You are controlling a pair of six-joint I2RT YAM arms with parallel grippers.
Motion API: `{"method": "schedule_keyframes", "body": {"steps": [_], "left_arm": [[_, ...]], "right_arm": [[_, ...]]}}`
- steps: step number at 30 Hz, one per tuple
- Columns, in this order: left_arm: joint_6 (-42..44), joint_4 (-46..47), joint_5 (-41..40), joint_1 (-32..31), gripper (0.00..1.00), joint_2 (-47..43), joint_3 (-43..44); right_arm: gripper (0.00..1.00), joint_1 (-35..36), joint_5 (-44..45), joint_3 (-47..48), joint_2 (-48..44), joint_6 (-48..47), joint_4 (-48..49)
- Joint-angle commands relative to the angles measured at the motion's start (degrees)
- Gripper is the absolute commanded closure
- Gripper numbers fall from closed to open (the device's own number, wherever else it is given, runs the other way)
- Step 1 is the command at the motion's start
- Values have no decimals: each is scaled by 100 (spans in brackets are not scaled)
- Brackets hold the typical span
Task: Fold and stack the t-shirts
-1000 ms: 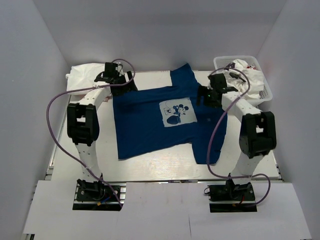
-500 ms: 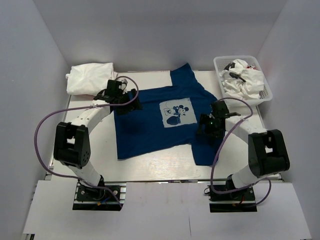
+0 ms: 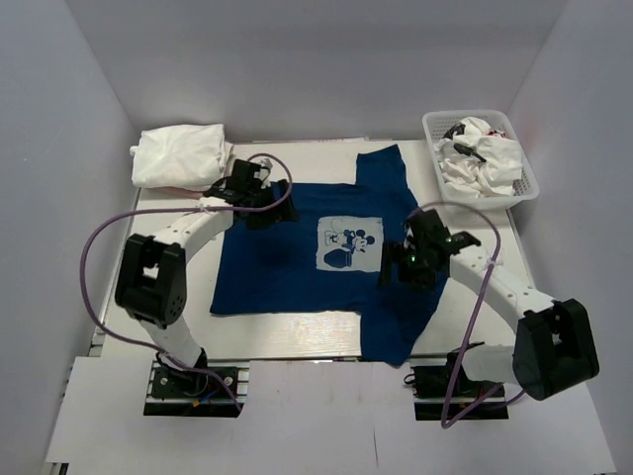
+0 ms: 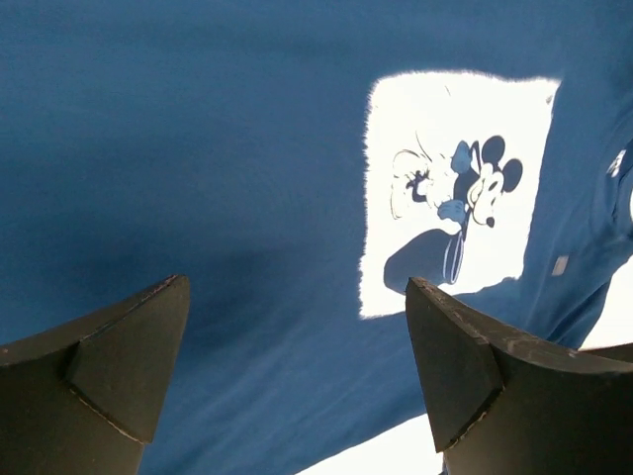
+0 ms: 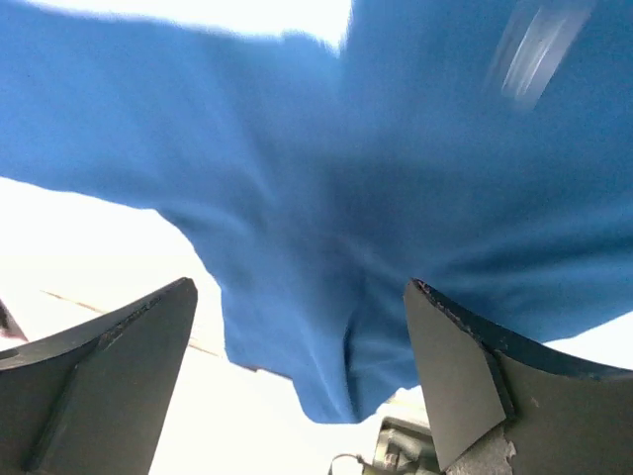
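A navy t-shirt [image 3: 277,272] with a pale square cartoon print [image 3: 351,245] lies spread flat across the table, one sleeve reaching the near edge. My left gripper [image 3: 269,210] hovers open over its back left part; in the left wrist view the left gripper [image 4: 297,371] has only navy t-shirt cloth [image 4: 198,148] and the print [image 4: 455,188] below it. My right gripper [image 3: 396,269] is open above the shirt's right side. In the blurred right wrist view the right gripper [image 5: 297,381] is empty over rumpled navy t-shirt cloth [image 5: 415,198]. A white folded t-shirt [image 3: 178,156] sits at the back left.
A white mesh basket [image 3: 527,183] stands at the back right with crumpled white t-shirts [image 3: 485,158] inside, one showing a dark and red graphic. White walls close in the table on three sides. Purple cables loop beside both arms.
Both arms swung from the back toward the table's middle, jaws open throughout. The navy t-shirt has shifted and turned, now lying squarer and nearer the front edge.
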Motion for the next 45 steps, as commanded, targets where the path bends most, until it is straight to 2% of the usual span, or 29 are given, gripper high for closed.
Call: {"method": "schedule_keyframes", "body": {"steps": [1, 2, 3, 6, 7, 8, 10, 11, 16, 18, 20, 23, 25, 27, 29, 31, 37, 41, 45], "left_arm": [[-24, 115, 218, -426, 0, 504, 382], [-24, 115, 332, -515, 0, 655, 496], [-24, 176, 385, -603, 0, 804, 549], [-77, 229, 535, -920, 0, 1297, 778], [-77, 230, 588, -999, 0, 1394, 848], [-25, 230, 588, -1165, 0, 1551, 1058], [28, 177, 640, -1350, 0, 1710, 1305], [194, 177, 693, -1560, 0, 1789, 1523], [327, 922, 1368, -2115, 0, 2185, 1780], [519, 1002, 1484, -2299, 0, 2282, 1885], [573, 1003, 1485, -2423, 0, 2370, 2070], [652, 1152, 1554, -2590, 0, 2651, 2141], [652, 1152, 1634, -2713, 0, 2835, 2141], [652, 1205, 1695, -2713, 0, 2888, 1932], [652, 1275, 1695, -2713, 0, 2810, 1641], [713, 1275, 1608, -2713, 0, 2723, 1211], [767, 784, 1195, -2661, 0, 2607, 568], [767, 608, 573, -2538, 0, 2283, 7], [714, 484, 491, -2538, 0, 2063, -354]], "right_arm": [[9, -63, 1193, 1273, 86, -439, -47], [9, -90, 1588, 1945, 305, -458, 14], [9, -185, 2166, 2152, 603, -493, 93], [9, -502, 2846, 3286, 1587, -265, 15], [9, -625, 2788, 3480, 1773, -352, 67], [9, -687, 2709, 4291, 2332, -535, 137], [9, -932, 2559, 4675, 2661, -791, 349], [9, -994, 2428, 5295, 2994, -1044, 331], [9, -1250, 1718, 6318, 4217, -1994, 280], [9, -1276, 1750, 6574, 4752, -2425, 174], [9, -1398, 1707, 6532, 4929, -2497, 278], [9, -1426, 955, 6321, 5071, -2900, 357], [9, -1408, 976, 5971, 5054, -3305, 445], [9, -1417, 1196, 5785, 5054, -3567, 516], [9, -1452, 2078, 5635, 5071, -3665, 603], [9, -1487, 2434, 5442, 5036, -3788, 673], [9, -1610, 2576, 5222, 5018, -3886, 841], [9, -1654, 2822, 5134, 5027, -3877, 937], [9, -1654, 3681, 5222, 5167, -3658, 1192]]}}
